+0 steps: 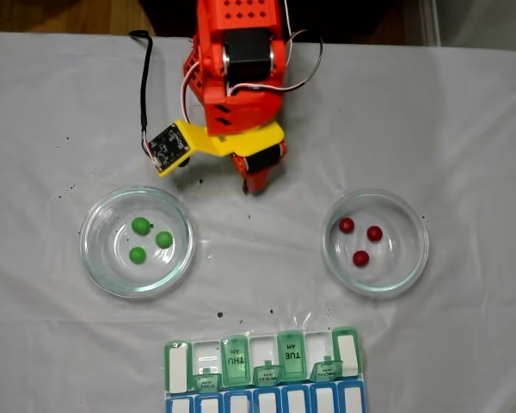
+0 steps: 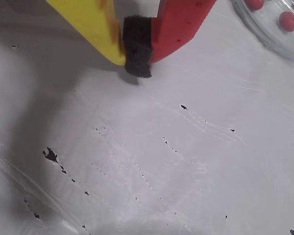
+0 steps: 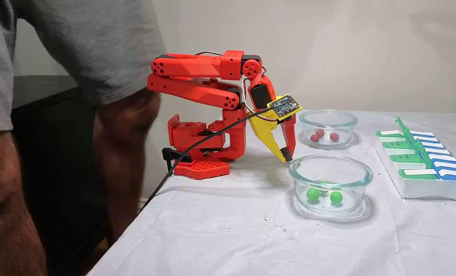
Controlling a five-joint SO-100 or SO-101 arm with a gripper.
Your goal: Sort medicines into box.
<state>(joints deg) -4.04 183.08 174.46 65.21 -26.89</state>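
Three green medicines (image 1: 141,225) lie in the left glass dish (image 1: 90,232) in a fixed view from above, and three dark red medicines (image 1: 360,258) lie in the right dish (image 1: 418,258). The box (image 1: 262,344) sits at the near edge, with several green lids standing up. My gripper (image 1: 254,185) hangs tip-down just above the cloth between the two dishes, shut with nothing held. Seen from the wrist, the yellow and red fingers press on a black pad (image 2: 137,49). From the side, the gripper (image 3: 285,156) is just behind the dish of green medicines (image 3: 313,193).
White cloth with small black specks covers the table (image 2: 161,161). A person (image 3: 78,46) in grey shorts stands close at the table's left end in a fixed view from the side. A black cable (image 3: 197,143) runs from the wrist camera off the table.
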